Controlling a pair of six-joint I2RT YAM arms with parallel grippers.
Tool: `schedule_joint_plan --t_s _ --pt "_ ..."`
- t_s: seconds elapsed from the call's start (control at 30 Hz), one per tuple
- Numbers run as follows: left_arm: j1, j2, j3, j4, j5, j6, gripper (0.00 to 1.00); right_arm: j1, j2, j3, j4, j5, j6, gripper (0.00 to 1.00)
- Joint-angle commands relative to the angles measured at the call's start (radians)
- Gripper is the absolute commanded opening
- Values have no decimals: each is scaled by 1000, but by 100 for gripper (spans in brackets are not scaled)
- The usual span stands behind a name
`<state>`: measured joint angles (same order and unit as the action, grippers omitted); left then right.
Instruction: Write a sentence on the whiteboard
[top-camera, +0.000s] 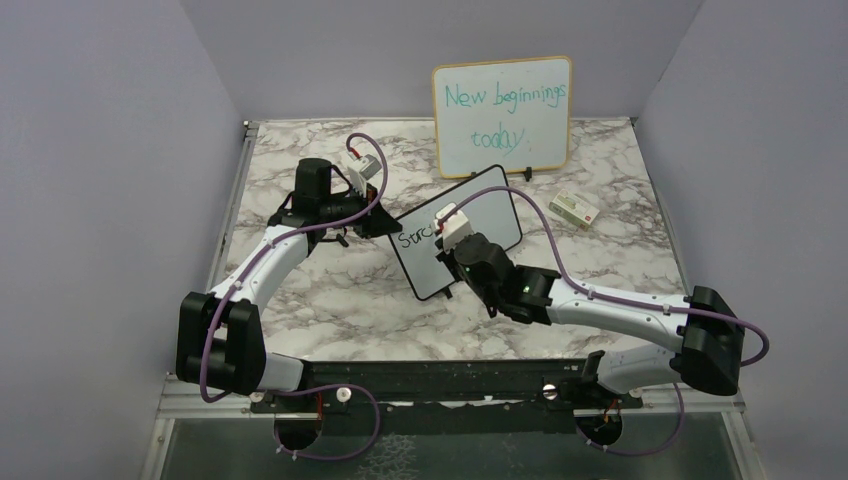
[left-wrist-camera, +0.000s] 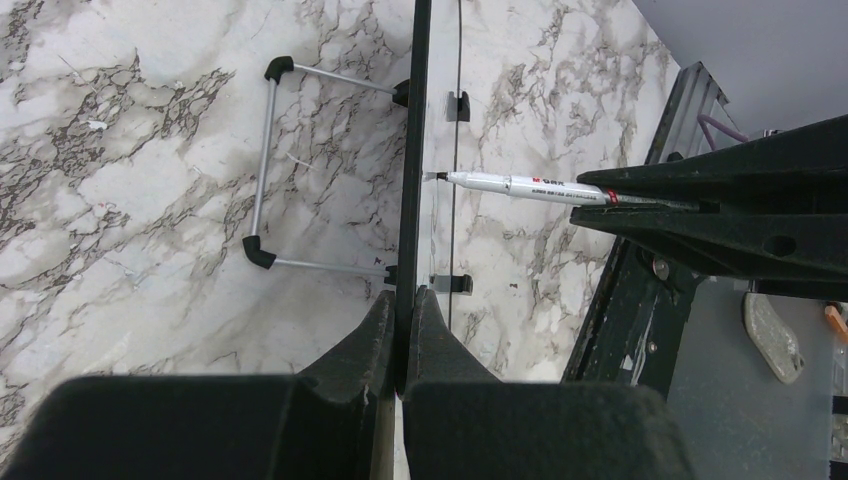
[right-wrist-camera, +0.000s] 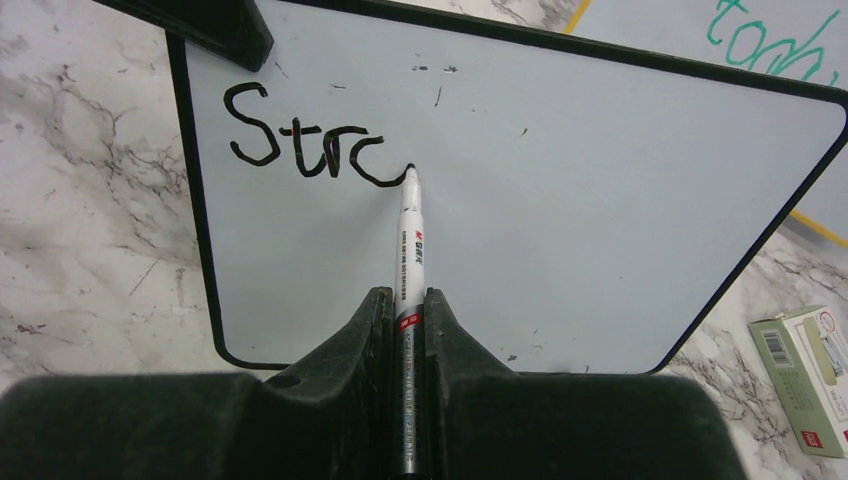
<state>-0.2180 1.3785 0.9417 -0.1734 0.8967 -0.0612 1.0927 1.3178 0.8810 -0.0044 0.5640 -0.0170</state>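
Observation:
The whiteboard (top-camera: 490, 215), black-framed, stands tilted at mid-table with black handwriting "Strc" (right-wrist-camera: 300, 145) at its upper left. My left gripper (top-camera: 380, 224) is shut on the board's left edge; the left wrist view shows the board edge-on (left-wrist-camera: 412, 150) between the jaws of the left gripper (left-wrist-camera: 403, 300). My right gripper (top-camera: 452, 228) is shut on a white marker (right-wrist-camera: 411, 230). The marker's black tip touches the board at the end of the last letter. The right gripper (right-wrist-camera: 407, 295) holds the marker by its barrel. The marker also shows in the left wrist view (left-wrist-camera: 520, 185).
A larger wood-framed board with teal writing (top-camera: 503, 115) stands at the back. A small green-and-white box (top-camera: 575, 209) lies to the right of the whiteboard. A wire stand (left-wrist-camera: 262, 165) lies on the marble behind the whiteboard. Purple walls enclose the table.

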Motion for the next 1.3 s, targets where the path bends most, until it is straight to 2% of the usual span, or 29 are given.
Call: schedule_joint_plan --t_s 0.0,1.27 --pt "-25 43 -23 -109 -79 57 0 -13 6 2 59 25 -9 1" --pt "-27 43 -20 -117 -95 57 0 -13 -10 11 65 -119 -23 0"
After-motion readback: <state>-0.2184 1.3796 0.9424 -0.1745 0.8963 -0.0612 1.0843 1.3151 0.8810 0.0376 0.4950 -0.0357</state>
